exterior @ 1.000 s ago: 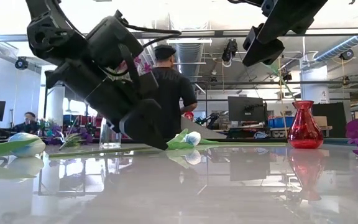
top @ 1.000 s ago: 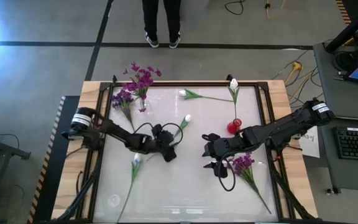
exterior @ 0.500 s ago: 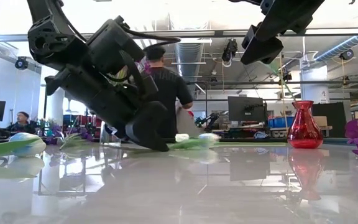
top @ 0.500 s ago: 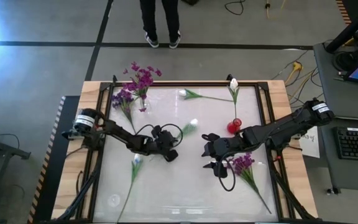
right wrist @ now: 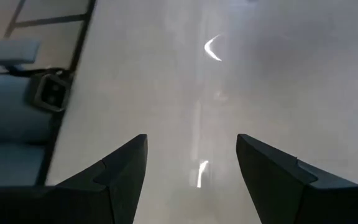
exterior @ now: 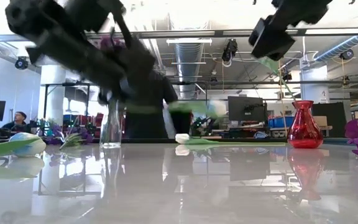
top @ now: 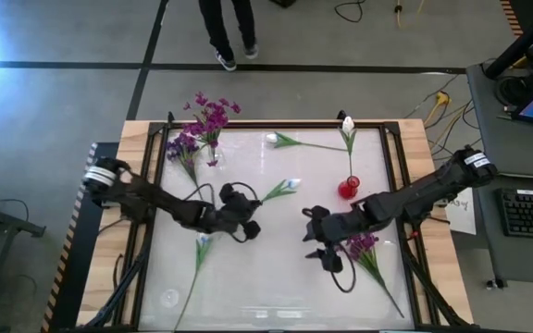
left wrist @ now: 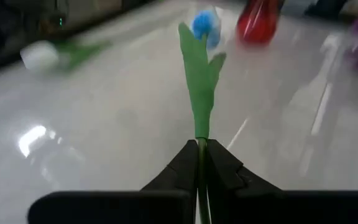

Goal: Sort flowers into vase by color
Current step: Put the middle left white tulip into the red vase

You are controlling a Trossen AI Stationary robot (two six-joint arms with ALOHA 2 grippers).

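Now the left gripper (top: 248, 215) has its fingers clamped together on the thin green stem of a white tulip (top: 288, 187), and the left wrist view shows why the hold sits there: the stem runs straight out from between the jaws, leaf and bud well clear ahead, so the bloom isn't crushed. From table height that flower looks lifted off the bench (top: 276, 277), bud forward, which I take as the start of a carry toward a vase.

Two vases are on offer. A clear vase (top: 210, 159) near the far left corner already holds purple blossoms (top: 206, 116); a small red vase (top: 348, 189) stands toward the right edge. White would seem bound for the red one, but that's my guess.

Over on the right, the right gripper (top: 320, 242) hangs with its jaws apart and nothing between them, just beside a purple cluster (top: 359, 244) lying near the right edge, but pointing left, away from it.

More white tulips lie waiting: one (top: 202, 242) toward the near left, one by the far edge (top: 273, 140).

A person (top: 222, 28) stands beyond the far edge.
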